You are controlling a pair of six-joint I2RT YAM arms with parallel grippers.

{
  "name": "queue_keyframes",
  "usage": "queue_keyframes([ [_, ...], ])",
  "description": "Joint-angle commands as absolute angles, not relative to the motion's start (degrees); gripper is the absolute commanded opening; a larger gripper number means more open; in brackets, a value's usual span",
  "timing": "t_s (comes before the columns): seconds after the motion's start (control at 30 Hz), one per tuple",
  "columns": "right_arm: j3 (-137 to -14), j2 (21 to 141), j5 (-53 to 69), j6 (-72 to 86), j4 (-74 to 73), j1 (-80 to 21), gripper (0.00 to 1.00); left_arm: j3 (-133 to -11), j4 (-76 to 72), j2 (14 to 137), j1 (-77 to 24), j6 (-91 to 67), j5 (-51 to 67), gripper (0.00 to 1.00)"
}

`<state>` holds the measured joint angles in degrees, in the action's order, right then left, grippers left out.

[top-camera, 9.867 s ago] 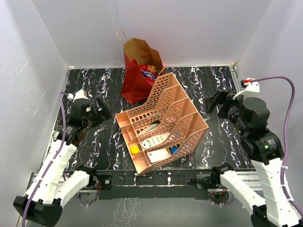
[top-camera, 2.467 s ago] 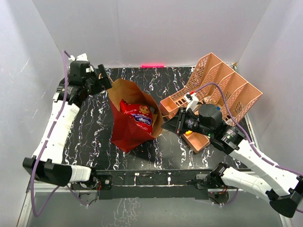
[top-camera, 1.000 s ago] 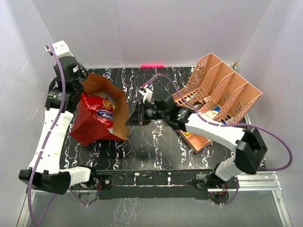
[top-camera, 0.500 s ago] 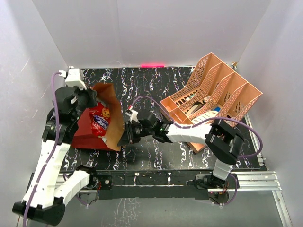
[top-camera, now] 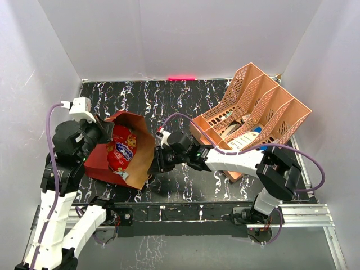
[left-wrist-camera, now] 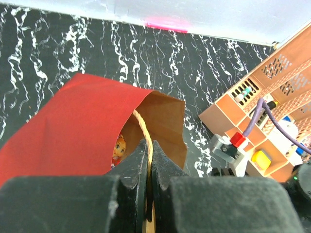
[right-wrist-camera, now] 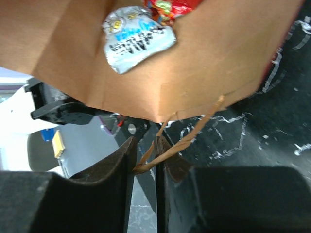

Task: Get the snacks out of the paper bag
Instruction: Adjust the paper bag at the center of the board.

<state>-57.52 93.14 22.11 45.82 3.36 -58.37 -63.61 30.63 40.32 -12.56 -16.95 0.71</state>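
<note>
The paper bag (top-camera: 140,152), red outside and brown inside, lies tipped on the black marbled table with its mouth facing up and right. A red-orange chip bag (top-camera: 121,151) with a blue logo sits inside it. Part of that chip bag (left-wrist-camera: 118,146) peeks out in the left wrist view. A small silvery packet (right-wrist-camera: 138,36) lies on the bag's brown inside (right-wrist-camera: 218,63). My left gripper (top-camera: 104,130) (left-wrist-camera: 148,145) is shut on one thin handle (left-wrist-camera: 142,124) at the bag's far rim. My right gripper (top-camera: 159,160) (right-wrist-camera: 145,145) has its jaws slightly apart, with the other handle loop (right-wrist-camera: 194,133) slack between them.
A peach lattice organizer (top-camera: 253,112) holding cards and a small yellow block (left-wrist-camera: 261,159) stands at the right, behind my right arm. White walls close in the table on three sides. A pink strip (top-camera: 181,77) marks the back edge.
My left gripper has moved up with the handle, tipping the bag's mouth flatter. My right gripper's jaws have closed partway around the other handle and moved down and far left.
</note>
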Motion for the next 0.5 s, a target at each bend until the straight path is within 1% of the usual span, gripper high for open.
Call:
queue_keyframes([
  [0.0,-59.63,90.68,16.43,41.53,-2.21,-58.14,0.28,-64.02,34.7,38.37,-12.83,-22.45,0.23,0.0],
  [0.23,-56.68,85.26,12.87,40.39,-7.2,-58.18,0.5,-62.99,37.75,36.9,-12.79,-27.62,1.56,0.0],
  [0.3,-55.25,83.39,11.25,39.55,-8.2,-58.2,0.52,-64.28,39.42,37.64,-12.83,-28.58,1.98,0.0],
  [0.33,-54.89,82.54,9.89,38.56,-9.44,-58.19,0.54,-64.74,40.18,37.96,-12.78,-29.02,2.02,0.0],
  [0.47,-55.62,79.62,1.35,33.13,-16.33,-58.18,0.65,-66.22,44.34,39.29,-12.82,-31.68,0.72,0.0],
])
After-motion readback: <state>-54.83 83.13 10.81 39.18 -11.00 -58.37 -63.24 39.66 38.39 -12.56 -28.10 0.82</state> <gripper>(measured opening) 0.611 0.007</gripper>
